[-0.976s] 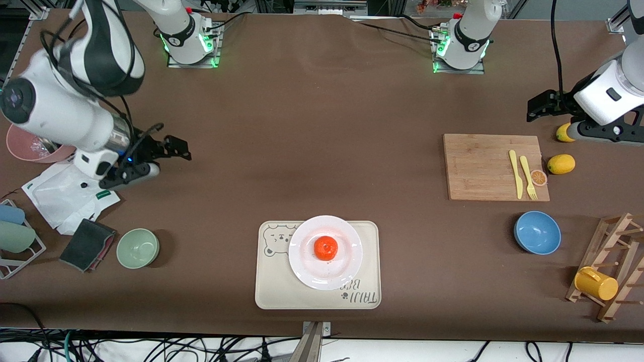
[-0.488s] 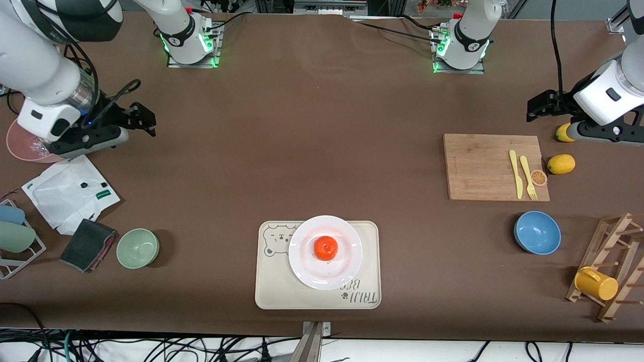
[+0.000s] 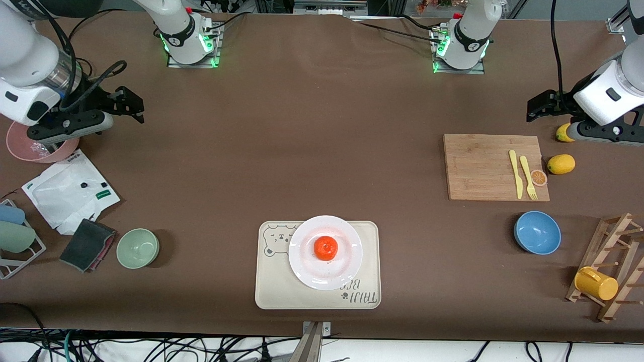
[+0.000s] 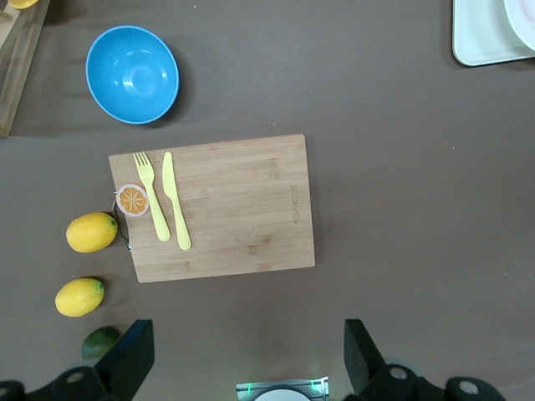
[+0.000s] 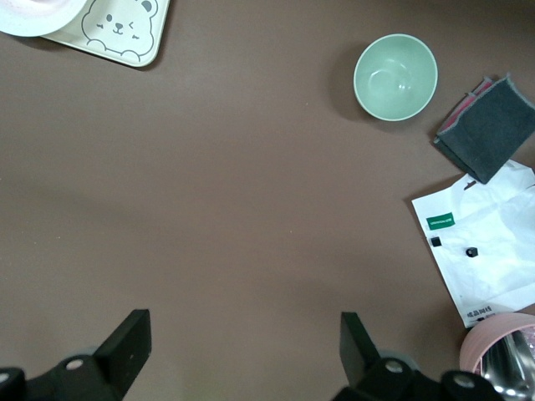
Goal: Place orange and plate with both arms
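The orange (image 3: 326, 248) rests in the middle of the white plate (image 3: 348, 262), which sits on the beige bear-printed tray (image 3: 271, 289) near the front camera's edge of the table. My right gripper (image 3: 135, 105) hangs open and empty over bare table toward the right arm's end, well away from the plate; its wrist view shows its open gripper (image 5: 242, 351), a sliver of the plate (image 5: 29, 12) and the tray (image 5: 117, 29). My left gripper (image 3: 534, 106) is open and empty above the table beside the cutting board; the left wrist view shows this gripper (image 4: 249, 359) with nothing between its fingers.
A wooden cutting board (image 3: 483, 166) carries a yellow knife, a fork and an orange slice (image 3: 539, 177), with lemons (image 3: 561, 164) beside it. A blue bowl (image 3: 537, 232), a green bowl (image 3: 138, 248), a pink bowl (image 3: 20, 148), a white bag (image 3: 70, 193) and a cup rack (image 3: 611, 266) stand around.
My right arm has swung away from the table's middle toward its own end and farther from the front camera, still open. The left arm, orange and plate have not moved.
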`<control>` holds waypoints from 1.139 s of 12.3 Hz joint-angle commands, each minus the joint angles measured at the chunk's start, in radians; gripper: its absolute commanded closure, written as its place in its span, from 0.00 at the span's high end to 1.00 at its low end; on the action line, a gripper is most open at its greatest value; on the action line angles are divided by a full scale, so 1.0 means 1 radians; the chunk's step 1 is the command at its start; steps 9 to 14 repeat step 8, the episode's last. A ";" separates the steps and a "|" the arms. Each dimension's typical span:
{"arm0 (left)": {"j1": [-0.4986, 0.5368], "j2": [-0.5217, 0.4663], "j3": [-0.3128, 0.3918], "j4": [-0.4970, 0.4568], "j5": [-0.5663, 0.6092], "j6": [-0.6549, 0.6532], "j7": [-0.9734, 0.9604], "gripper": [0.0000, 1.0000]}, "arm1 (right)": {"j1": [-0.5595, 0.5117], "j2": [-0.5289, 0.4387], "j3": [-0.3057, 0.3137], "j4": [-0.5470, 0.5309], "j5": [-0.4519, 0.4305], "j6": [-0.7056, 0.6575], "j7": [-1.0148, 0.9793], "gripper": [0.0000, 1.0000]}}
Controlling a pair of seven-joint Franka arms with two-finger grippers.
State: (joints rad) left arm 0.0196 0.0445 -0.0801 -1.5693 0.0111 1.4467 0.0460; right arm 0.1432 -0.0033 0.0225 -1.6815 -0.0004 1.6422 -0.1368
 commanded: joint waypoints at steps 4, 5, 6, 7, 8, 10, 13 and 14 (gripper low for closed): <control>-0.003 0.005 0.002 0.020 -0.013 -0.020 -0.005 1.00 | -0.002 0.013 -0.021 0.032 0.010 -0.027 0.011 1.00; -0.003 0.005 0.002 0.021 -0.011 -0.020 -0.005 1.00 | -0.002 0.013 -0.022 0.037 0.010 -0.028 0.011 1.00; -0.003 0.005 0.002 0.021 -0.013 -0.020 -0.005 1.00 | -0.002 0.013 -0.024 0.040 0.010 -0.028 0.011 1.00; -0.003 0.005 0.002 0.021 -0.011 -0.020 -0.005 1.00 | -0.002 0.013 -0.024 0.042 0.010 -0.042 0.011 1.00; -0.003 0.005 0.002 0.021 -0.011 -0.020 -0.003 1.00 | -0.004 0.013 -0.026 0.042 0.008 -0.056 0.014 1.00; -0.003 0.005 0.002 0.021 -0.011 -0.020 -0.003 1.00 | -0.004 0.013 -0.026 0.042 0.008 -0.056 0.014 1.00; -0.003 0.005 0.002 0.021 -0.011 -0.020 -0.003 1.00 | -0.004 0.013 -0.026 0.042 0.008 -0.056 0.014 1.00; -0.003 0.005 0.002 0.021 -0.011 -0.020 -0.003 1.00 | -0.004 0.013 -0.026 0.042 0.008 -0.056 0.014 1.00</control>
